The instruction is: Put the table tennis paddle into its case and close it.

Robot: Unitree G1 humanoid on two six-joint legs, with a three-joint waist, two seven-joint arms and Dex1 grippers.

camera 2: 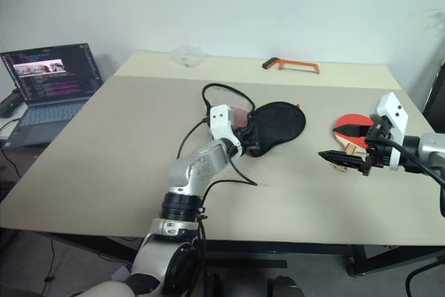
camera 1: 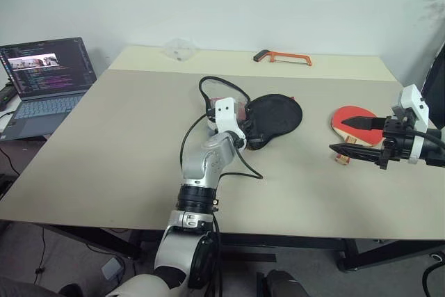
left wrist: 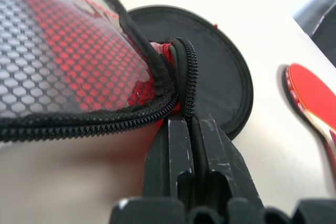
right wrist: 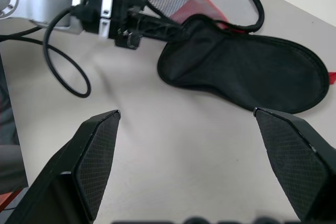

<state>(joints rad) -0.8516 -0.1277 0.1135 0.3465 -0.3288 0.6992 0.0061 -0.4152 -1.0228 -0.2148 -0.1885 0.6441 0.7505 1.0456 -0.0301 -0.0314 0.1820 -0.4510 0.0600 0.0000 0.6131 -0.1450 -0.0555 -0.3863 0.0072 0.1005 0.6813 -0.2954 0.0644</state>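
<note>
The left claw [left wrist: 191, 145] is clamped on the zipper edge of the case [camera 1: 277, 116], its two black fingers pressed together around the black zipper trim where the red mesh face meets the black face. That grip looks meant to lift and hold one lip of the pouch so the mouth gapes; in the right wrist view the mesh flap stands up in a loop above the black fabric, which lies flat on the tabletop [camera 1: 125, 151] beyond the left claw's tips.

The right claw [camera 1: 348, 137] hangs with its fingers spread wide apart and nothing between them. The table tennis paddle [camera 1: 350, 122] lies flat on the tabletop just under and behind this claw, red rubber up, its wooden handle pointing toward the robot. The claw seems poised there to take the paddle by the handle once the case is held open, though this is a judgement.

Much of the paddle's handle is covered by the right claw's fingers, so the dark stripe cannot be made out. How far the zipper runs open is hard to tell, since the left claw and wrist hide the near end of the case. An orange-framed hacksaw [camera 1: 284, 56] lies well beyond both claws at the far edge, and a laptop [camera 1: 45, 81] sits off to the left of the left claw
</note>
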